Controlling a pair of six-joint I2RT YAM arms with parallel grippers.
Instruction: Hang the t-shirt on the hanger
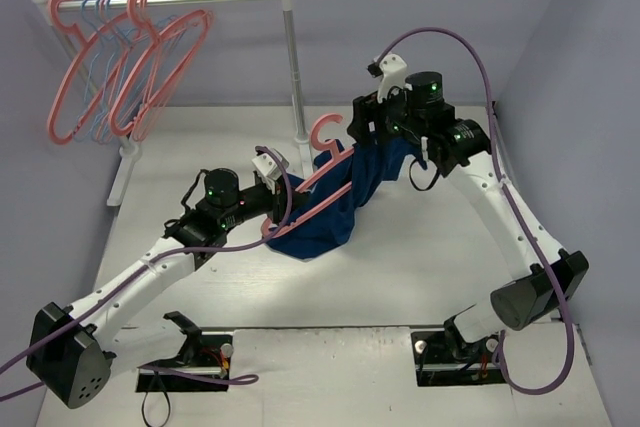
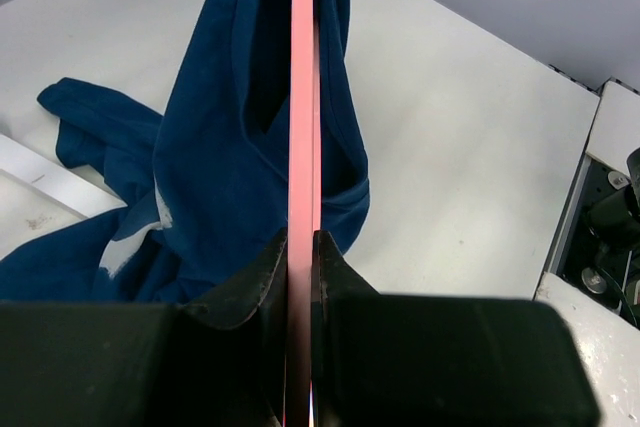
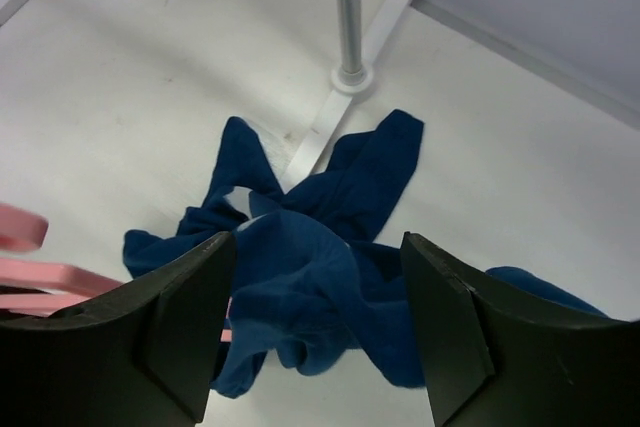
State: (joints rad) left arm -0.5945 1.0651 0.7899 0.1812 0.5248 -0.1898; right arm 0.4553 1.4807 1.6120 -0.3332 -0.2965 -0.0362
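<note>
I see a clothes rack (image 1: 290, 57) standing at the far side of the tabletop (image 1: 430, 237). Spare pink hangers (image 1: 130, 67) hang from the left end of its rail, with thin light-blue hangers (image 1: 97, 7) among them. The rack's white foot (image 3: 385, 17) lies flat beneath its metal pole.

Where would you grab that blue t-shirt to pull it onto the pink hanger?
Probably the raised bunch of the t-shirt beside the hanger hook, coming from above on the right: there the cloth hangs clear of the table in a fold, while the left fingers clamp the hanger's bar on the other side.
</note>
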